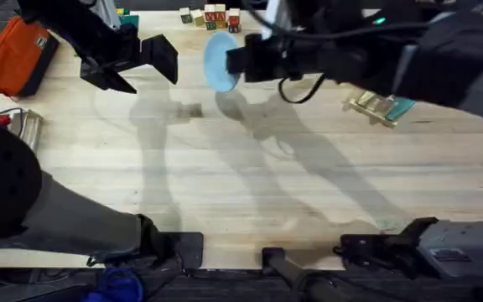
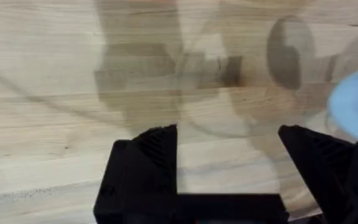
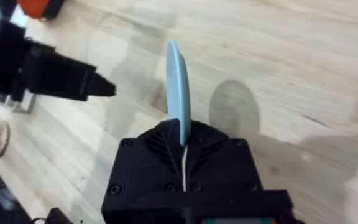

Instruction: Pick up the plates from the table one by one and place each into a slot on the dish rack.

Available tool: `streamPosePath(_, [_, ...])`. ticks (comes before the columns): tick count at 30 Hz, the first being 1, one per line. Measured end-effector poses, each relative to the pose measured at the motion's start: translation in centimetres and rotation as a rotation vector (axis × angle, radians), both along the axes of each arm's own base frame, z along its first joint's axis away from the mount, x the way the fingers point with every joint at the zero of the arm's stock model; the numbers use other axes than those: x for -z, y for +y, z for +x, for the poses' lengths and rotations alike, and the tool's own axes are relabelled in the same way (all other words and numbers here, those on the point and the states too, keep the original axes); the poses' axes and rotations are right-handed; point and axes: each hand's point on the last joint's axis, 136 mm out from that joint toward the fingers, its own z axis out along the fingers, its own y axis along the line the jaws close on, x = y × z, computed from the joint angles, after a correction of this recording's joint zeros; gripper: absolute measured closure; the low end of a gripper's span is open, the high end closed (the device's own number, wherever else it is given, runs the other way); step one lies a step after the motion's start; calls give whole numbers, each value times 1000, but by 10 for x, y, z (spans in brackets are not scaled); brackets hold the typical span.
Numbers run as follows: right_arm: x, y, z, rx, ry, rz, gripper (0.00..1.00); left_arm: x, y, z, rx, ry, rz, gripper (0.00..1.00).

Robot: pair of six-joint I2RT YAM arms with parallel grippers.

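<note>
My right gripper reaches across the middle of the table and is shut on the rim of a light blue plate, held on edge well above the wood. Seen from the right wrist, the plate stands edge-on out of the closed right gripper. My left gripper hovers open just left of that plate, nothing between its fingers, and the plate's edge shows beside it. The dish rack sits at the right with a teal plate at its right side.
Coloured letter blocks line the far edge. An orange bag lies at the far left, with a small metal object below it. Both arms' shadows fall on the open wood in the middle and front.
</note>
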Motion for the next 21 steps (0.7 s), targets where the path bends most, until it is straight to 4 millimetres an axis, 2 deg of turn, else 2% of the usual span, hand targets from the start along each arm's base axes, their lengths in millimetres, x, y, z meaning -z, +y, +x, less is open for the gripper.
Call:
streamPosePath(10, [-12, -62, 9, 138, -9, -94, 972, 0, 1, 0, 0, 1, 4, 6])
streamPosePath(21, [-65, -136, 0, 394, -123, -235, 972, 0, 1, 0, -1, 2, 6, 6])
